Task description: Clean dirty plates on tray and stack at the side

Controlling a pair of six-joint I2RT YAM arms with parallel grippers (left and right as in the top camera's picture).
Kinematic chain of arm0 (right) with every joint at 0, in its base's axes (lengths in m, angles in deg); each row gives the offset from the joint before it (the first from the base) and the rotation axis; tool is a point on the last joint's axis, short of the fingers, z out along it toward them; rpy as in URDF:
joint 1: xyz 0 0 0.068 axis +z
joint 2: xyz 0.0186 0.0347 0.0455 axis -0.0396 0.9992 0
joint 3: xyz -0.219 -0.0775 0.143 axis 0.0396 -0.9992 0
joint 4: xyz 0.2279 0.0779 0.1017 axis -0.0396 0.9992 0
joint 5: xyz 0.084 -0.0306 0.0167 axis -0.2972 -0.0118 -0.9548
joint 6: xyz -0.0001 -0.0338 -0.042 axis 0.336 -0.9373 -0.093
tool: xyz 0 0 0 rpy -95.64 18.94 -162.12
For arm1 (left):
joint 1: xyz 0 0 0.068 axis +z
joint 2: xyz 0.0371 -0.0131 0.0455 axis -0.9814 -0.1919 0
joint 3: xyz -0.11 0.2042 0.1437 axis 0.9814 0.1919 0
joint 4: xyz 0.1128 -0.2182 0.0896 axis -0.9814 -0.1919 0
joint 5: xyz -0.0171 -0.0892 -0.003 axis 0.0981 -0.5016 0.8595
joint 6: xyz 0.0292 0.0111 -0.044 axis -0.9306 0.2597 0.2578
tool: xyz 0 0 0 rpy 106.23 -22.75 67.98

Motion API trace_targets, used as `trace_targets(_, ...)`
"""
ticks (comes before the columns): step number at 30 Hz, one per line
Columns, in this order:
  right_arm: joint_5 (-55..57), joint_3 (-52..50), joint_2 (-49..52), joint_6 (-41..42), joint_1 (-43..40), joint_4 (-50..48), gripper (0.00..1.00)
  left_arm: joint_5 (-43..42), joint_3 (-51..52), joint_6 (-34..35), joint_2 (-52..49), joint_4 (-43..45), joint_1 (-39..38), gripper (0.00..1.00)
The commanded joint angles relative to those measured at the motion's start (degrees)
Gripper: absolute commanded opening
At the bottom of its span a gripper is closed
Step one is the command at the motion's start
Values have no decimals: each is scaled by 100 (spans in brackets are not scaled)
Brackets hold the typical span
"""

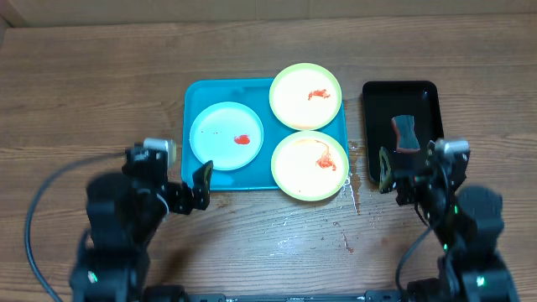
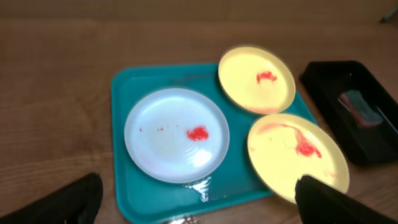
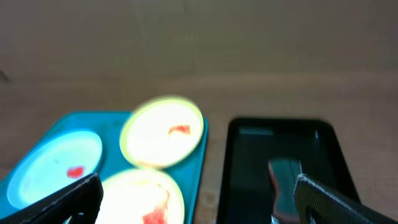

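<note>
Plates number three, trays two, grippers two, and there is one cleaning pad. At the lower left of the overhead view the left gripper (image 1: 201,186) hangs over the brown wooden table (image 1: 101,84), just below the lower left edge of the large turquoise rectangular plastic tray (image 1: 210,91). Its jaws are spread wide with nothing between them.

All three round plastic plates are on that turquoise tray. The pale blue-white plate (image 1: 226,136) lies flat in the left half, with one small red sauce blob right of its centre and a few specks. The upper yellow plate (image 1: 305,96), pale yellow with a green rim, sits at the upper right, overlapping the tray's top rim, and carries a small red smear. The lower yellow plate (image 1: 310,165), of the same kind, sits just beside it at the lower right, overlapping the bottom rim, with a wider orange-red streak. A few red specks (image 1: 347,244) dot the wood below it.

To the right, apart from the turquoise tray, stands the smaller black rectangular plastic tray (image 1: 377,94). It holds one dark oblong pad (image 1: 404,132) with a reddish edge. The right gripper (image 1: 385,169) hangs at the black tray's lower left corner, released, grasping nothing.
</note>
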Motion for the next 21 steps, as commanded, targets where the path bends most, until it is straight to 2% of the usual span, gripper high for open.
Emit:
trace_targets(1,118,780,699,210,22,258,100,-155,-1161,-393,-824,-660,26,100)
trace_targets(7,118,2621,2181,872,-289,1840,100,452,-3195,-450,-2396,-2411,26,99)
trace_targets(10,-50,3836,3082,883,-656,2951,100,588,-3895,-450,-2957,-2900,26,100)
trace_targets(13,-208,4793,3812,879,-911,3840,100,566,-4144,-448,-3309,-3001,26,100)
trace_targets(15,-168,5093,4103,789,-984,4085,100,564,-4144,-448,-3432,-2959,26,100)
trace_targets(21,-118,5154,4601,579,-1019,3766,100,511,-4144,-295,-3825,-2957,26,100)
